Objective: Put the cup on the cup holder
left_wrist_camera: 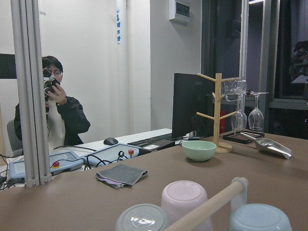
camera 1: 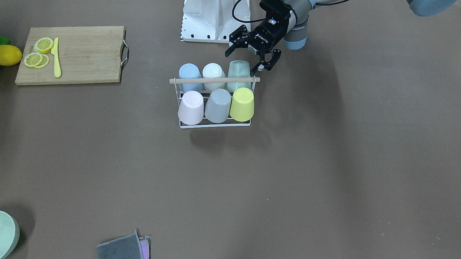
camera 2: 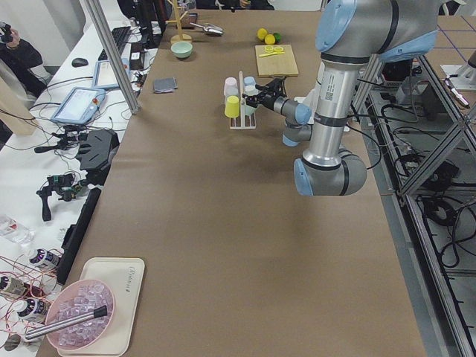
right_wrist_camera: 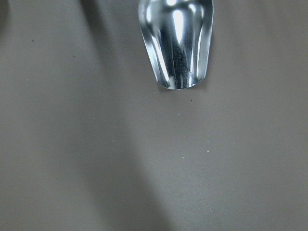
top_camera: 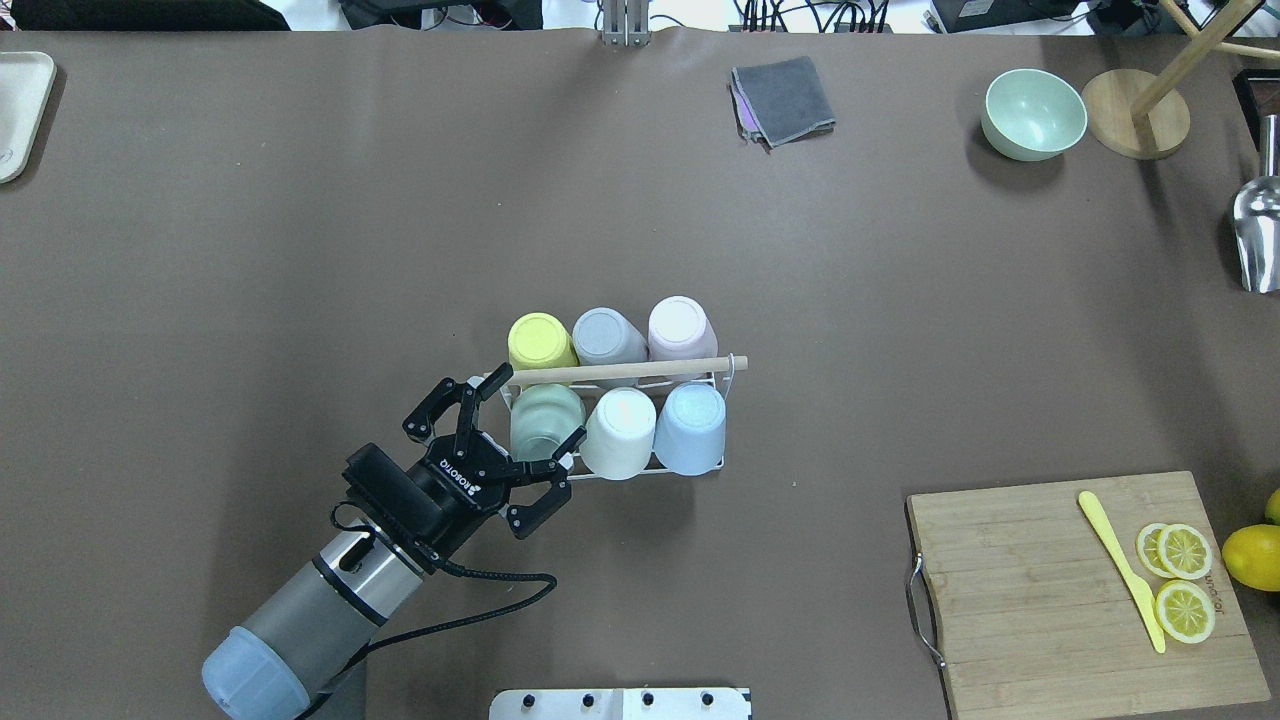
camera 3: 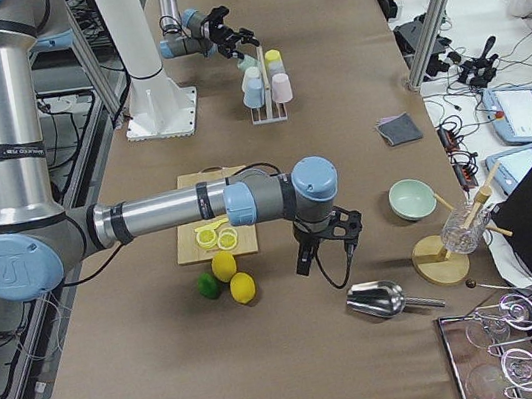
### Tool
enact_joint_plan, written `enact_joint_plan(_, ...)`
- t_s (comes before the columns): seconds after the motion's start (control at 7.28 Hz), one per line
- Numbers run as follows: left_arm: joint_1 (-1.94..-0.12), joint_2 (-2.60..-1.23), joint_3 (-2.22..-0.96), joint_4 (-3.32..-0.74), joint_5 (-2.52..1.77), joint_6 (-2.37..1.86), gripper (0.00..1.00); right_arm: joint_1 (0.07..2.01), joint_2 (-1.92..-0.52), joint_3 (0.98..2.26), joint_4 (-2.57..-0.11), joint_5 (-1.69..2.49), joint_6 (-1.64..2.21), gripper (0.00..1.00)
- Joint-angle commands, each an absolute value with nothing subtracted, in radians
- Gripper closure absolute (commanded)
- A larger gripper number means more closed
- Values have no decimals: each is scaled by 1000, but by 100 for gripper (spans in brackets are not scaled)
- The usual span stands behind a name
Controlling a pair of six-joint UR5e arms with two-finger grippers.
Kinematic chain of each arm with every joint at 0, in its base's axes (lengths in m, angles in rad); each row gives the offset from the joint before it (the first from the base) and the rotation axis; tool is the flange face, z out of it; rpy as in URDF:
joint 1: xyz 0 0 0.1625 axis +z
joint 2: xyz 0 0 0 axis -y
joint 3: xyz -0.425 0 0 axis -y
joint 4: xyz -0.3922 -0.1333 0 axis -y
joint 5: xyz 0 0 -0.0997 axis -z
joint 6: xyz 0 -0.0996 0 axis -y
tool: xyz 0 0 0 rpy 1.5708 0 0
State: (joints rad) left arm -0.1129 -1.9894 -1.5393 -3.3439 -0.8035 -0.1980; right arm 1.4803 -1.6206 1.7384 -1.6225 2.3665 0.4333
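Note:
The white wire cup holder (camera 1: 215, 125) with its wooden rod (top_camera: 640, 369) stands mid-table and carries several upturned cups. A pale green cup (top_camera: 545, 424) sits on the prong at the end nearest my left arm. My left gripper (top_camera: 541, 404) is open, its fingers spread on either side of that green cup (camera 1: 239, 72), not closed on it. The left wrist view looks over the rod (left_wrist_camera: 207, 207) and cup bottoms. My right gripper (camera 3: 319, 244) hovers far off over the table near a metal scoop (right_wrist_camera: 175, 43); it is open.
A bamboo cutting board (top_camera: 1080, 590) with lemon slices and a yellow knife lies on the robot's right, whole lemons (camera 1: 6, 54) beside it. A green bowl (top_camera: 1033, 113), folded grey cloth (top_camera: 783, 97) and wooden glass stand (top_camera: 1135, 125) sit at the far edge. A person sits beyond the table (left_wrist_camera: 53, 110).

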Motion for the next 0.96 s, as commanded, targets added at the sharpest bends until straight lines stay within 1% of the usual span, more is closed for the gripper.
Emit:
enact_joint_plan(0.0,-133,-1991,-1624,-3335,-810,-196,2,1480,-1623,1740,-1621,2365,433,1)
enact_joint_plan(0.27,-165,-1990,-1724,-3243,-813,-196,2,1479,-1621,1740,-1621,2362,433,1)
enact_joint_plan(0.41,-236,-1991,-1762,-3137,-872,-198,2,1479,-1621,1741,-1620,2364,428,1)
enact_joint_plan(0.55,-376,-1997,-1790,-2956,-1013,-225,2,1479,-1627,1741,-1620,2365,410,1)
enact_joint_plan(0.69,-570,-2000,-1787,-2798,-1236,-279,2,1479,-1628,1741,-1621,2365,362,1)
enact_joint_plan(0.82,-809,-2031,-1776,-2564,-1444,-310,2,1477,-1632,1743,-1621,2367,361,1)
